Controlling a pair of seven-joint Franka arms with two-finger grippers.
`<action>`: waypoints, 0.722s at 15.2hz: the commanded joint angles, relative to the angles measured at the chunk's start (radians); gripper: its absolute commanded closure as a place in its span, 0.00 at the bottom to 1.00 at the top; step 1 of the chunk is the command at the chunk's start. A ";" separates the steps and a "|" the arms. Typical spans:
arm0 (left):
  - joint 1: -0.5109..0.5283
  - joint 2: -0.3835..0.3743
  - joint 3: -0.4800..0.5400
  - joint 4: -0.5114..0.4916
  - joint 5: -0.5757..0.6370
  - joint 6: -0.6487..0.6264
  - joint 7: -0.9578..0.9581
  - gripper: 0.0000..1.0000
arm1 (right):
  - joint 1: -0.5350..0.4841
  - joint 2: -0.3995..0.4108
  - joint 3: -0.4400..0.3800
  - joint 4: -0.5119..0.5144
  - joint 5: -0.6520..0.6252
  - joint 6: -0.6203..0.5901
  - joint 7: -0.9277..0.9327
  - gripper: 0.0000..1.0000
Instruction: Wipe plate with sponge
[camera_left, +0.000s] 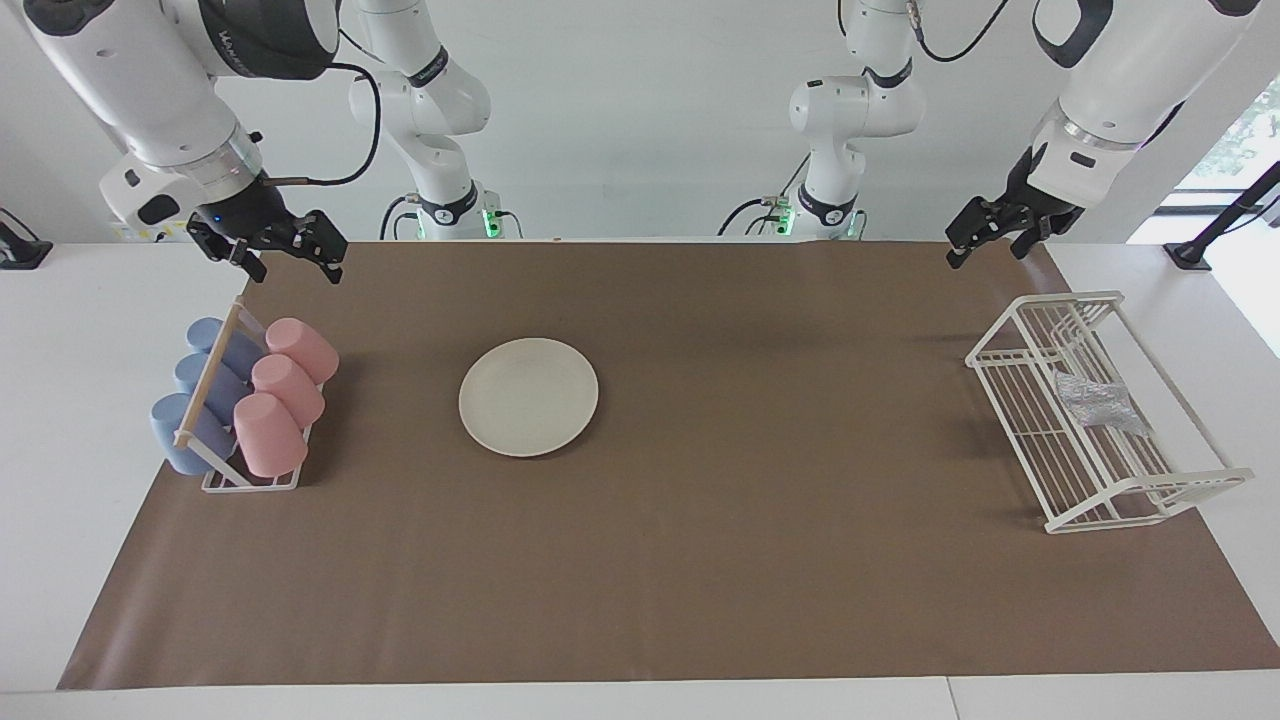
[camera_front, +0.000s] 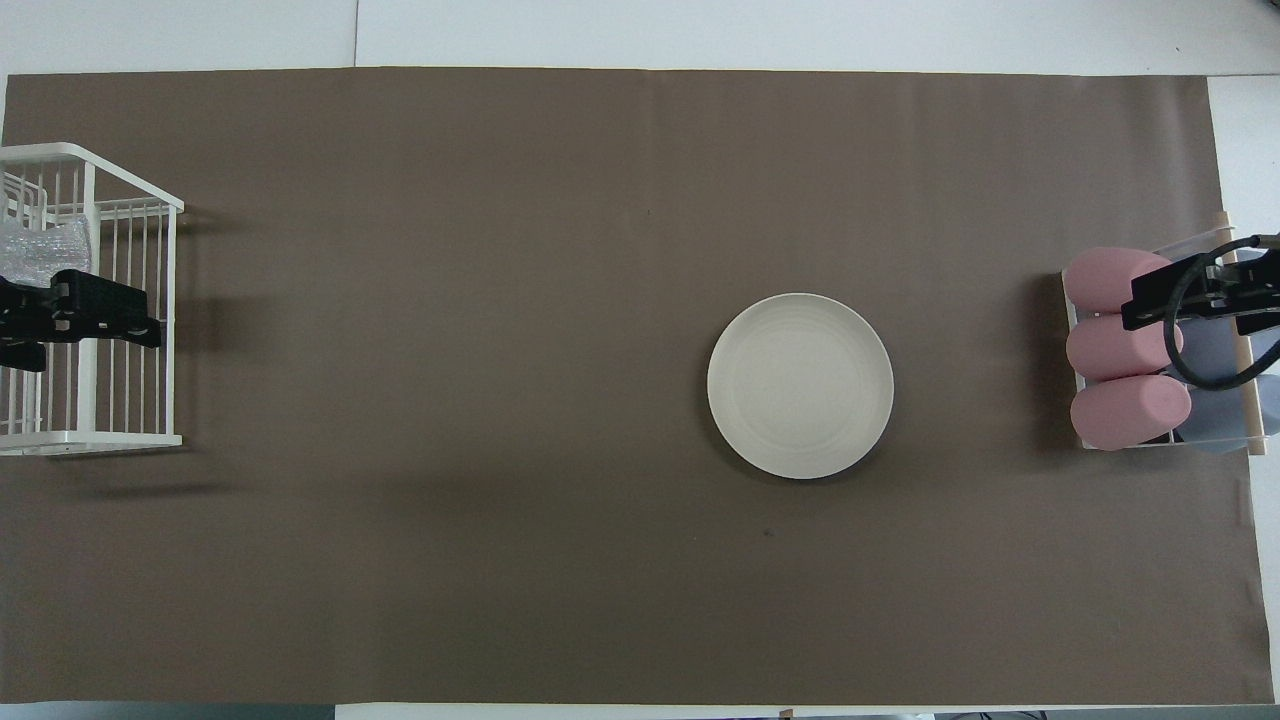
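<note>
The cream-white plate (camera_left: 528, 397) (camera_front: 800, 385) lies flat and bare on the brown mat, somewhat toward the right arm's end. The silvery-grey sponge (camera_left: 1095, 400) (camera_front: 40, 250) rests inside the white wire rack (camera_left: 1100, 520) (camera_front: 130, 435) at the left arm's end of the table. My left gripper (camera_left: 988, 250) (camera_front: 90, 320) hangs open and empty in the air over the rack, well above the sponge. My right gripper (camera_left: 290, 262) (camera_front: 1200, 300) hangs open and empty over the cup holder, away from the plate.
A small holder with three pink cups (camera_left: 283, 398) (camera_front: 1125, 345) and blue cups (camera_left: 200, 395) lying on their sides stands at the right arm's end, beside the plate. The brown mat (camera_left: 750, 520) covers most of the white table.
</note>
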 joint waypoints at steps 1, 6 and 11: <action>0.012 -0.015 -0.005 -0.016 0.013 0.015 0.009 0.00 | -0.003 -0.024 0.004 -0.025 -0.013 0.004 -0.022 0.00; 0.045 -0.018 -0.005 -0.014 0.013 0.015 0.004 0.00 | -0.003 -0.024 0.004 -0.025 -0.013 0.004 -0.022 0.00; 0.045 -0.018 -0.008 -0.016 0.007 0.025 0.001 0.00 | -0.003 -0.024 0.004 -0.025 -0.013 0.004 -0.024 0.00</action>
